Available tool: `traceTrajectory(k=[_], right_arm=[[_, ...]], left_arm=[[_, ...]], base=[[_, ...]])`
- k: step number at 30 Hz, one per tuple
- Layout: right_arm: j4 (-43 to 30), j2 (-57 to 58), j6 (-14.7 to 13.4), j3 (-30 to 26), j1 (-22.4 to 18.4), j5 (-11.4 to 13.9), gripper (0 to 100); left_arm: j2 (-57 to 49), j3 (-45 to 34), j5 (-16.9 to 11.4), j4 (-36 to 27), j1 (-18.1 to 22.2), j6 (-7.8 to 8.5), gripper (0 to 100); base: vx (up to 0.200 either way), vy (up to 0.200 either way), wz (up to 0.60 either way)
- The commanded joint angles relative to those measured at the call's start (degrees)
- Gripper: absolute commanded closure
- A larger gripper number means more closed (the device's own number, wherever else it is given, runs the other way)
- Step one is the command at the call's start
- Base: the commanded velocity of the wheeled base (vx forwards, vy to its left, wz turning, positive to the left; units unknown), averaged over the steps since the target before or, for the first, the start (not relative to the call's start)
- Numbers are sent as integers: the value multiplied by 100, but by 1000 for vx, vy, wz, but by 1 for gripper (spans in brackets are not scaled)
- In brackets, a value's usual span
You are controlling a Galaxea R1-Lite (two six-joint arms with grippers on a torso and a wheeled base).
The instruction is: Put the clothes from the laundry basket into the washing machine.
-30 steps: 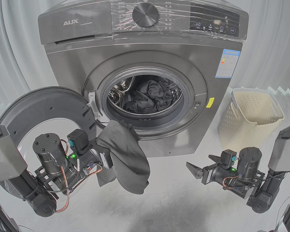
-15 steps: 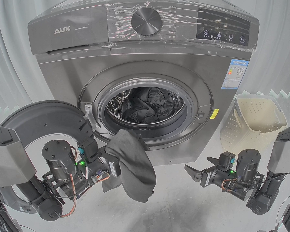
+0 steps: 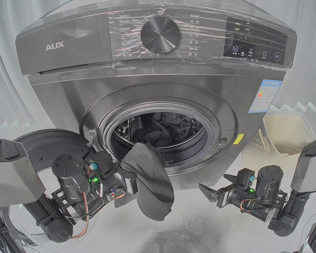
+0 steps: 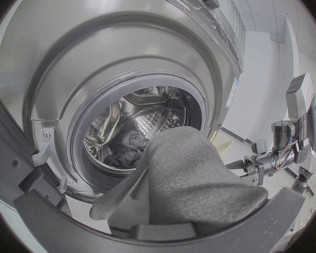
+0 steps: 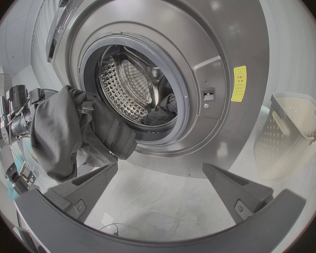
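- The washer (image 3: 70, 99) stands with its door (image 3: 56, 144) swung open on the robot's left.
- Its drum (image 3: 125, 128) holds a heap of dark clothes (image 3: 165, 123) towards the back.
- A cream basket (image 3: 288, 130) with perforated walls stands on the floor just beside the washer's right side.
- The floor (image 3: 200, 229) is pale and smooth, and a pleated light curtain (image 3: 3, 71) hangs behind the machine.
- The left arm sits low in front of the open door, and its end effector (image 3: 130, 184) grips a grey garment (image 3: 152, 183).
- The garment's top reaches the lower rim of the opening, and the rest hangs outside the drum towards the floor.
- The right arm is held low near the basket, pointing towards the washer. Its end effector (image 3: 211, 180) has its fingers spread apart and holds nothing.
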State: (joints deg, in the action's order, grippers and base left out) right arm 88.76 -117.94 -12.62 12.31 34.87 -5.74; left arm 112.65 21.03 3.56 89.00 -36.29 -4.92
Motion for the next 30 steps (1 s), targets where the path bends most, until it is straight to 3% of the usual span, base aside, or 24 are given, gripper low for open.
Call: traceTrajectory(k=[1,2,6,10,12,13,18,22,24,30], right_arm=[[10,17,-4,-62,91,3,0],[10,17,-4,-71,99,3,0],[1,17,-4,-106,99,3,0],[10,17,-4,-97,99,3,0],[10,17,-4,-106,99,3,0],[10,26,-4,-97,99,12,0],[10,17,-4,-80,99,12,0],[10,26,-4,-89,99,12,0],[10,17,-4,-89,99,12,0],[10,8,-4,-89,99,12,0]], left_arm=[[152,323,83,3,-53,-26,100],[196,507,83,-6,-62,-70,100],[705,1052,154,-6,-71,9,100],[1180,1281,-426,3,-124,27,100],[1373,1474,-541,3,-177,-70,100],[1558,1676,-558,3,-185,-44,100],[2015,2459,-505,-23,-177,-70,100],[2621,3584,-163,-252,-133,-70,100],[2885,4173,-4,-498,-89,-70,100],[3070,5087,31,-1386,26,-70,100]], base=[[0,0,0],[0,0,0],[0,0,0],[0,0,0],[0,0,0],[0,0,0],[0,0,0],[0,0,0],[0,0,0],[0,0,0]])
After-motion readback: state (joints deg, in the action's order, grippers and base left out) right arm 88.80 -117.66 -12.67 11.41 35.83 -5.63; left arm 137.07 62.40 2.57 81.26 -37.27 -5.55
